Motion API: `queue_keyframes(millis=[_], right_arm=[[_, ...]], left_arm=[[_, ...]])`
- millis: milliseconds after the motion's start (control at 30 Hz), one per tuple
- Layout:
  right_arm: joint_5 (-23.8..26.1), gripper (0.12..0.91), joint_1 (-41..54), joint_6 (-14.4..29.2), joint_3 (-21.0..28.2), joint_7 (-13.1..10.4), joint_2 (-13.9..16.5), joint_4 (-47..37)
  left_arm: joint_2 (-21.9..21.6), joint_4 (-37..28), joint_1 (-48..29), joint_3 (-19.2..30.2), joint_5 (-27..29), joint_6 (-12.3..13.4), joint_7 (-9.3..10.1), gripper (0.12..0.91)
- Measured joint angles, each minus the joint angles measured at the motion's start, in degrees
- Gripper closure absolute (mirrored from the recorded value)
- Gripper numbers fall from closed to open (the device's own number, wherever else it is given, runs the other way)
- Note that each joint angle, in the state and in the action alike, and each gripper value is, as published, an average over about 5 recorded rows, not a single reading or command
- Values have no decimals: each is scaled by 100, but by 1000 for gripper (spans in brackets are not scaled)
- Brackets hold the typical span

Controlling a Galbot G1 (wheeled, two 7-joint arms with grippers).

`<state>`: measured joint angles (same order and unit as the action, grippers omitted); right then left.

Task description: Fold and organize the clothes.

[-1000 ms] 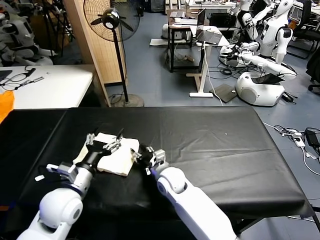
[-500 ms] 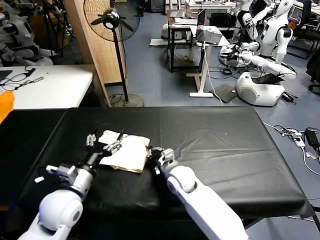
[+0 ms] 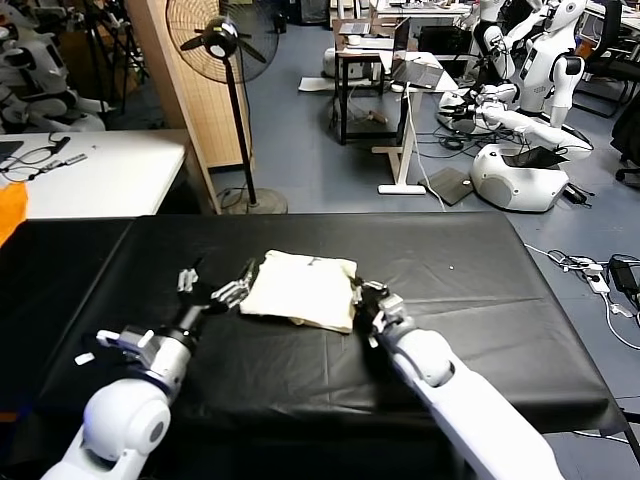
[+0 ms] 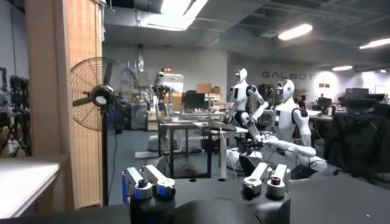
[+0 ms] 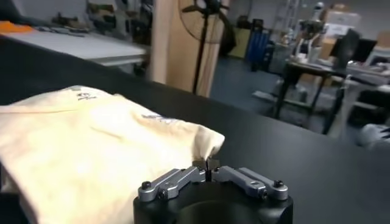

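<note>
The clothes (image 3: 300, 290), a cream short-sleeved shirt folded into a flat packet, lie near the middle of the black table cover (image 3: 450, 300). My right gripper (image 3: 358, 298) sits at the packet's right edge, shut on a corner of the fabric. In the right wrist view the clothes (image 5: 79, 146) spread out beyond the right gripper (image 5: 207, 163), whose jaws pinch a raised corner. My left gripper (image 3: 215, 285) hovers open just left of the packet, apart from it. In the left wrist view the left gripper (image 4: 207, 182) holds nothing and the clothes are out of view.
An orange cloth (image 3: 8, 212) shows at the far left edge. A white table (image 3: 100, 170) stands behind the left side. A floor fan (image 3: 222, 40) and a wooden panel (image 3: 185, 90) stand beyond the table's far edge; desks and parked robots (image 3: 530, 110) lie farther back.
My right gripper has closed on the packet's edge and dragged the clothes to the right and farther up the table. The left gripper stayed open and moved only a little.
</note>
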<state>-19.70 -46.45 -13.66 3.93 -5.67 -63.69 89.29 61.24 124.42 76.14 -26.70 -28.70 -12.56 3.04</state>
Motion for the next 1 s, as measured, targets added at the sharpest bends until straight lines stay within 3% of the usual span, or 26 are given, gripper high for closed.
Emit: queue_keyframes(millis=[133,267,433,500,567,700,900,1000], right_arm=[[101,839,-101,449,-202,-37,-9,-146],[232,636,-328,996,-443,-331,-72,-63],[316,353,-819,1655,-846,-637,-160,255],[328,265,-1051,1797,-1042,-769,-171,403],[332,230,-1330,1784,-1282,-891,-180,619],[230,227,-2038,1477,-1953,-837,-256,1270],[208,227,-2981,1064,-3012,-583,-398,1946],[233,227,-3256,1006,-3412,-516,-537,2088]], left_arm=[[5,-11,20,13,7,73,-23,232],[-25,-19,83,-33,-26,313,-149,232],[18,-116,151,-55,-70,864,-516,232],[24,-155,189,-76,-127,1083,-649,232],[18,-193,231,-98,-180,1213,-702,232],[29,-369,306,-58,-22,1390,-563,232],[186,-967,359,79,722,1646,30,232],[314,-1221,426,85,1002,1740,212,232]])
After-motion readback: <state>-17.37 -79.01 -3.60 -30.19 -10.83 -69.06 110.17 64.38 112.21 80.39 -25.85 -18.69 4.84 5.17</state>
